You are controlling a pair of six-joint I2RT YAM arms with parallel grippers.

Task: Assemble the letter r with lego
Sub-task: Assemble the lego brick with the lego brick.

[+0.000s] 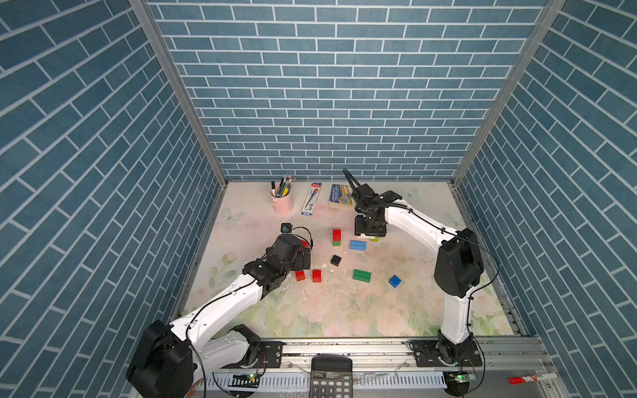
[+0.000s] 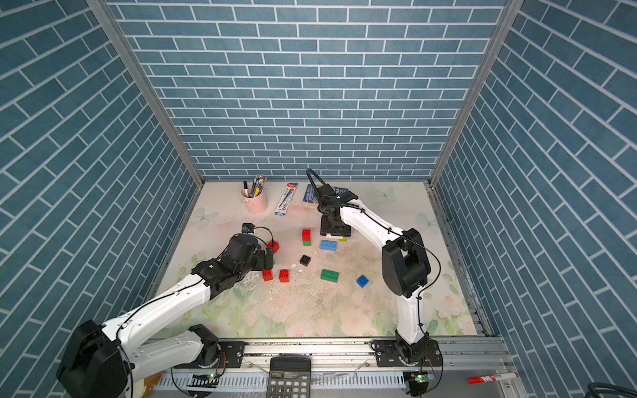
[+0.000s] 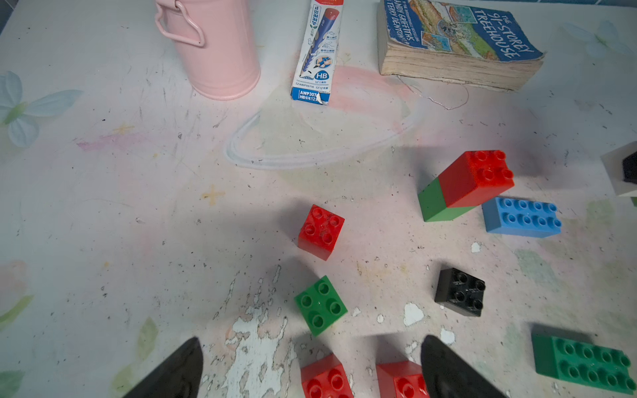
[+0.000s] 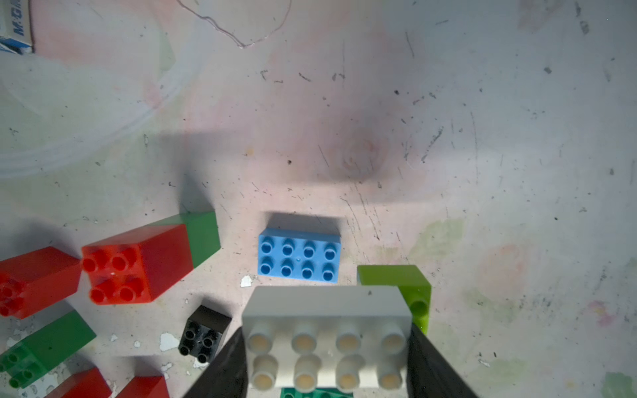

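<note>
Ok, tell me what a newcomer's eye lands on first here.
The right gripper clamped on a white brick at the far side of the table draws the eye first. Then the red brick stacked on a green one beside it. The left gripper hangs open by two red bricks.

The book (image 3: 458,34) reads "THE 91-STOREY TREEHOUSE" and "ANDY GRIFFITHS"; the pencil box (image 3: 315,51) shows "HB".

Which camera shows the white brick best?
The right wrist view: the white brick fills it close up, studs clear. Both top views show only a sliver under the right gripper; the left wrist view catches one corner.
</note>
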